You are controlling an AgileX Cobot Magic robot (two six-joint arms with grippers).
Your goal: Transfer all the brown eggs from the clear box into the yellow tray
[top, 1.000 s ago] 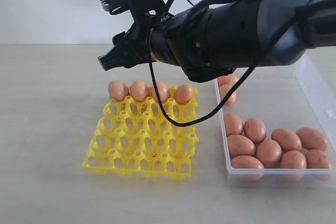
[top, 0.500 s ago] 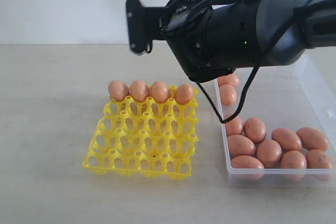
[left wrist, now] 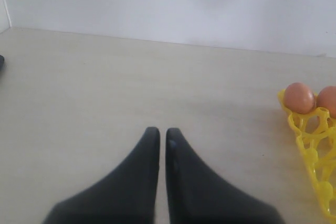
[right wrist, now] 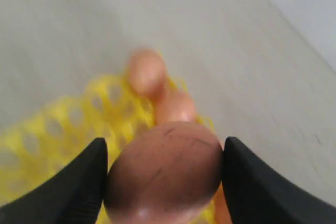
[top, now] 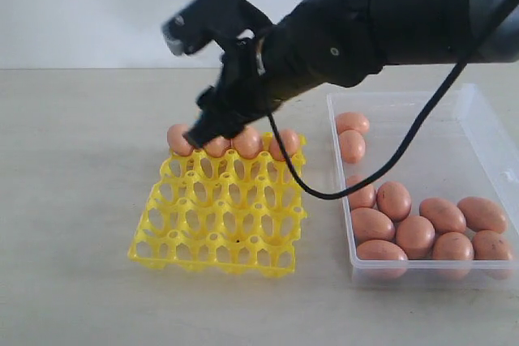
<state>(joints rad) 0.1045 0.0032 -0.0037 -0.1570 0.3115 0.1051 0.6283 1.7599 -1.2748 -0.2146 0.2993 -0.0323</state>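
Brown eggs point(top: 247, 142) fill the yellow tray's point(top: 219, 228) far row, seemingly four, with its nearer cups open. Beside the tray, the clear box point(top: 486, 131) holds about eleven more. Above that far row the right gripper point(right wrist: 165, 153) clamps one egg point(right wrist: 163, 184), while the left gripper point(left wrist: 158, 135), fingers together, hangs off the tray's edge over bare table point(left wrist: 105, 77).

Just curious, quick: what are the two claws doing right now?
Left gripper: closed, empty.
Right gripper: holding a brown egg.
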